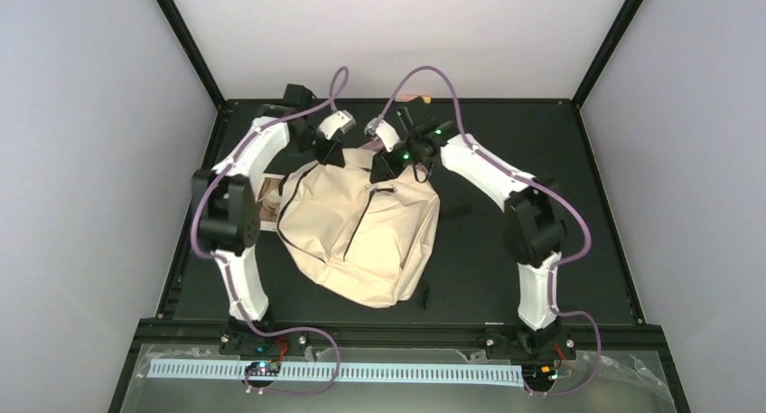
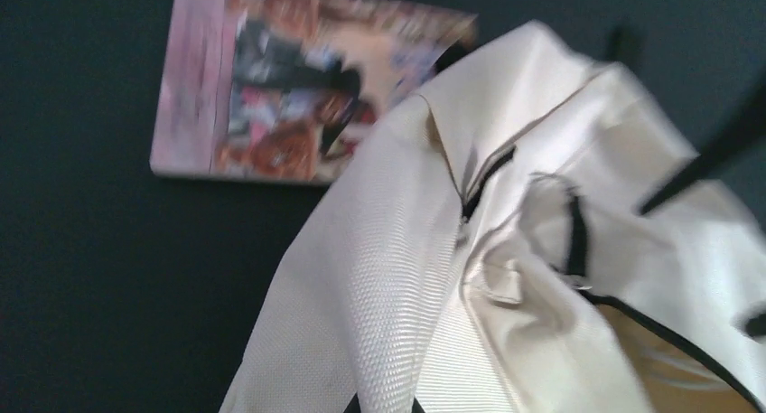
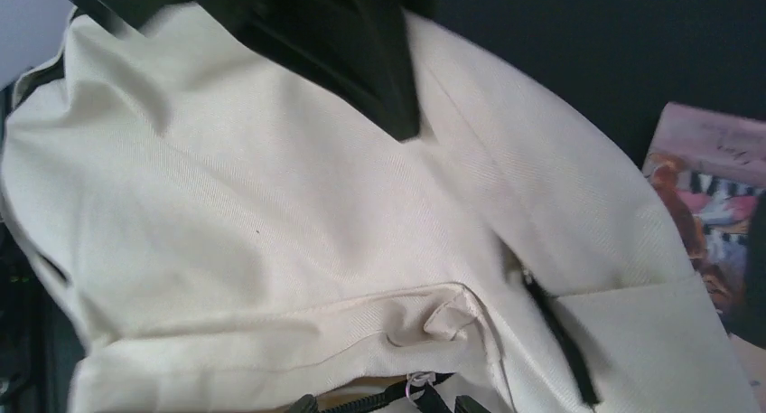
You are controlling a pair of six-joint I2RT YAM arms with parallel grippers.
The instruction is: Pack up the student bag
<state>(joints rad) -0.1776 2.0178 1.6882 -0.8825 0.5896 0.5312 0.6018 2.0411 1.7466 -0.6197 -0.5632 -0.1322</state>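
Top external view puts the student bag in the middle of the dark desk. It lies flat, its top end towards the far edge, where both arms reach in.

The left tool sits at the bag's upper left corner. Its jaws are together, and in the left wrist view the cream fabric runs straight into them, so I judge it to be pinching a fold of the bag.

The right tool is at the top centre. In the right wrist view its tips stand partly apart, with the zip pull and a short run of dark zipper between them. I cannot tell whether they press on the pull.

A book with a colourful cover lies on the desk just left of the bag, one corner tucked under the fabric.

The step in hand looks like opening the bag's mouth so that things can go in. To do it well, the left tool should anchor the cloth and draw it taut away from the zip. The right tool needs a firm hold on the pull itself, not on loose fabric. The pull should then travel along the line of the teeth rather than upward, as soft fabric bunches and jams a slider. The bag should not slide further over the book.
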